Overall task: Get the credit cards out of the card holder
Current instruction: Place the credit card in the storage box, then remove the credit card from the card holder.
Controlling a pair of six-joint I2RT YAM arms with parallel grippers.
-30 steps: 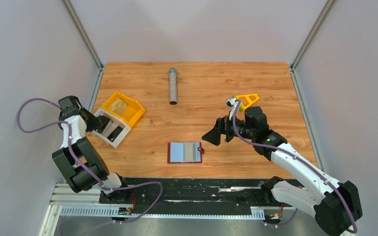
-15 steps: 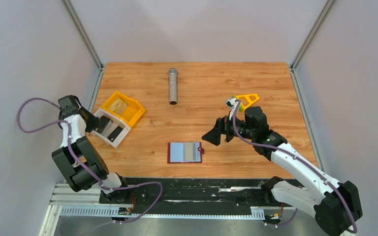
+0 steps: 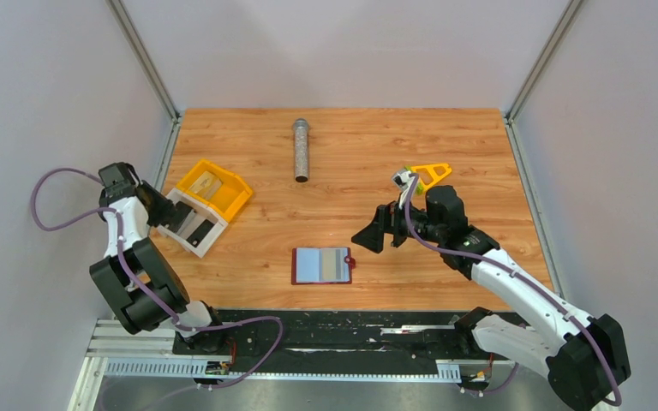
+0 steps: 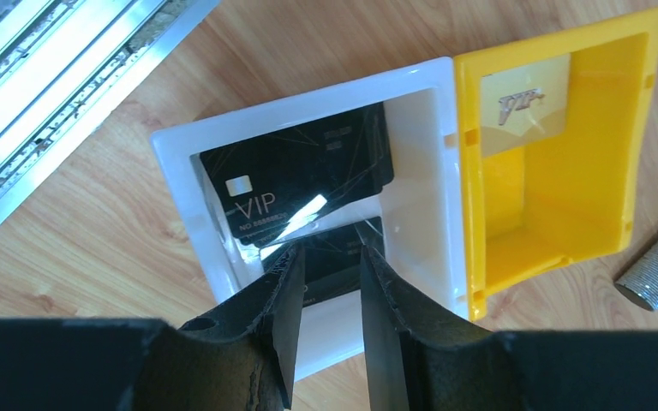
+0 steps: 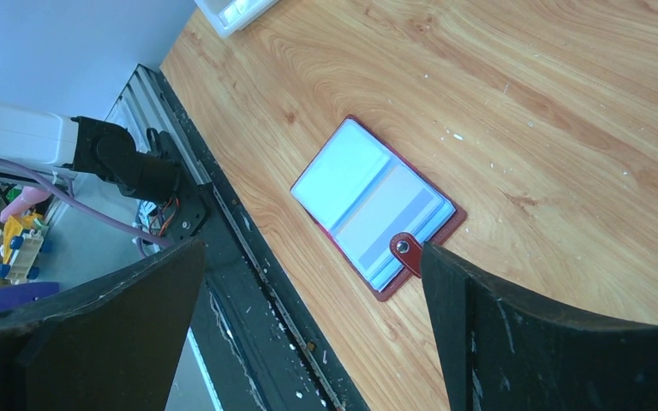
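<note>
The dark-red card holder (image 3: 322, 265) lies open near the table's front edge, its blue-grey pockets (image 5: 373, 205) facing up. A dark credit card (image 4: 296, 184) marked VIP lies in the white tray (image 4: 176, 145). More dark card surface shows just beyond my left fingertips. A tan-gold credit card (image 4: 527, 98) rests in the yellow tray (image 4: 557, 197). My left gripper (image 4: 330, 244) hovers at the white tray's near side, open by a narrow gap and holding nothing. My right gripper (image 5: 313, 257) stands wide open above and to the right of the holder (image 3: 375, 235).
A grey metal cylinder (image 3: 301, 150) lies at the back centre. A yellow triangular piece (image 3: 431, 174) sits behind my right arm. The two trays (image 3: 208, 205) stand side by side at the left edge. A black rail (image 5: 223, 257) runs along the front.
My left gripper's jaws have spread a little, and it has barely moved at the white tray. The right arm and the card holder have not moved.
</note>
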